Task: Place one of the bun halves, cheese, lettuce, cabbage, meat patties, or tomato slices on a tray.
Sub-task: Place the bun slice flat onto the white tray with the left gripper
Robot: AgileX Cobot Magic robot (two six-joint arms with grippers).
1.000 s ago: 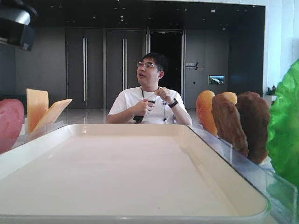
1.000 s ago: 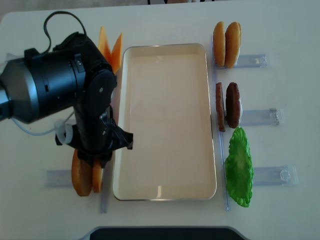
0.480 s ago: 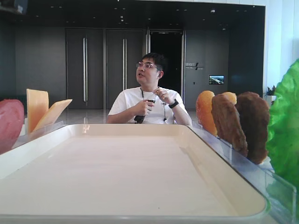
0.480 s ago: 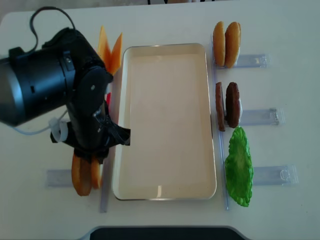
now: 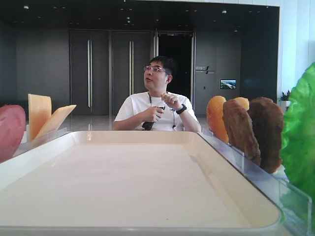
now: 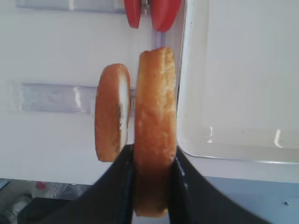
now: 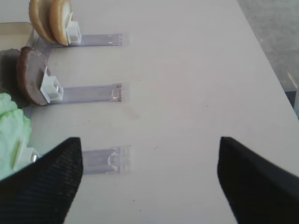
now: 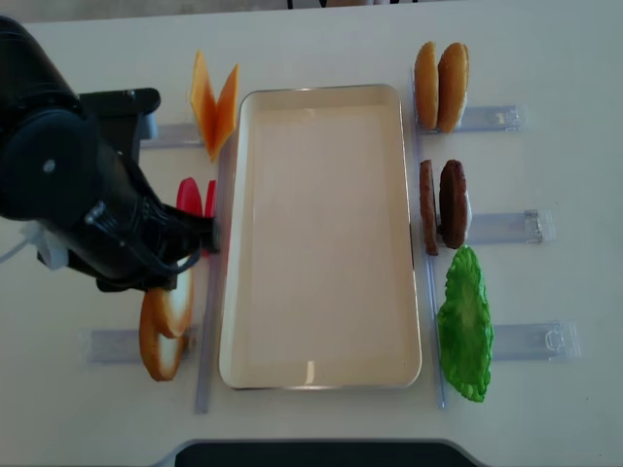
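My left gripper (image 6: 152, 156) is shut on a golden bun half (image 6: 154, 126) held on edge beside the cream tray (image 6: 233, 70). The other bun half (image 6: 112, 112) stands in its clear rack just left of it. From above, the black left arm (image 8: 88, 204) covers the gripper, and the held bun half (image 8: 182, 302) peeks out below it. Tomato slices (image 8: 195, 199) and cheese (image 8: 212, 97) stand left of the tray (image 8: 321, 233). Meat patties (image 8: 443, 204), lettuce (image 8: 465, 326) and two more bun halves (image 8: 440, 73) stand on its right. My right gripper (image 7: 149, 182) is open over bare table. No cabbage shows.
Clear plastic racks (image 7: 105, 161) lie along both long sides of the tray. A man (image 5: 157, 98) sits behind the far edge of the table. The white table (image 7: 196, 70) stretches right of the racks.
The left arm has risen with the bun half in its grip, lifting it from the rack. The right gripper has stayed still.
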